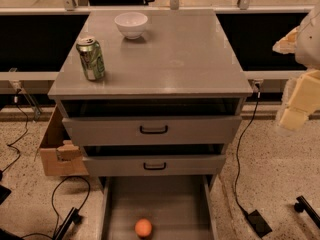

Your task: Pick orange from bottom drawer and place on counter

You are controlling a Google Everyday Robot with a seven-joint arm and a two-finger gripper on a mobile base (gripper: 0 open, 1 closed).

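The gripper (298,104) hung at the right edge of the view, off the counter's right side and above the level of its front edge; how far it was open could not be told, and nothing showed in its hold. Far down and to the left of it, the orange (143,228) lay on the floor of the bottom drawer (170,199), which was pulled out, the fruit sitting near the drawer's front and a little left of centre, apart from both thin side walls. Between the gripper and the cabinet's right flank lay open speckled floor, crossed only by a black cable (239,159) running down to a power brick (259,223). Left of the gripper spread the counter (190,59), its right half and front strip bare. On the counter's far side from the gripper stood a green soda can (91,59) close to the left edge, and a white bowl (131,24) near the back edge. The top drawer (200,130) and middle drawer (200,166) stood partly out, overhanging the rear of the bottom drawer. A cardboard box (57,156) sat beyond the cabinet's left side.
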